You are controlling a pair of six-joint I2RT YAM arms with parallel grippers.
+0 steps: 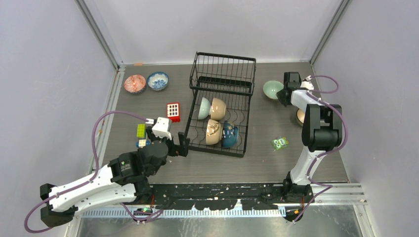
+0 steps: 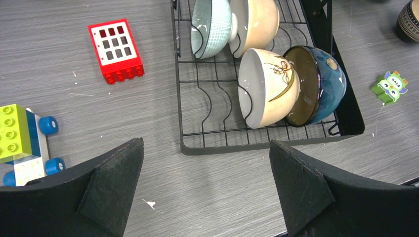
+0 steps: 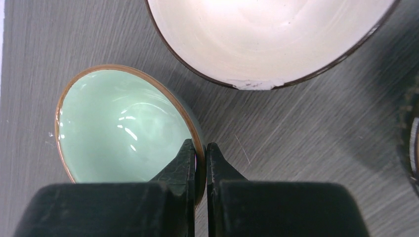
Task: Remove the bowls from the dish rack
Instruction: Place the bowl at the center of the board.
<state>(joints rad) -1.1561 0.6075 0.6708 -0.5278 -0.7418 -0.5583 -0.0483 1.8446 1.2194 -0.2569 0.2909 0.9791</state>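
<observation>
Overhead view: a black wire dish rack (image 1: 225,66) sits mid-table. Four bowls stand on edge in its tray: a blue-green bowl (image 1: 203,107), a tan bowl (image 1: 218,108), a cream bowl (image 1: 213,132) and a dark blue bowl (image 1: 229,134). At the rack's 2 o'clock, out on the table, the right gripper (image 1: 280,94) pinches the rim of a pale green bowl (image 1: 272,89). A dark-rimmed bowl (image 1: 299,116) sits half hidden behind that arm. At the rack's 10 o'clock rest a red patterned bowl (image 1: 134,83) and a blue-and-white bowl (image 1: 158,80). The left gripper (image 1: 178,146) hovers by the rack's 8 o'clock corner, jaws spread wide and empty. Left wrist view: the cream and dark blue bowls lean together at 1 o'clock. A red block (image 2: 116,49) lies at 11, a toy car (image 2: 22,143) at 9 and a green owl toy (image 2: 390,86) at 3. Right wrist view: the jaws are clamped on the pale green bowl's near rim, with the dark-rimmed bowl just beside it at 1 o'clock. Whether its base rests on the table cannot be told. This looks like the set-down, so the bowl should sit flat before the jaws part. The gripper should then rise straight up, away from the neighbouring bowl.
</observation>
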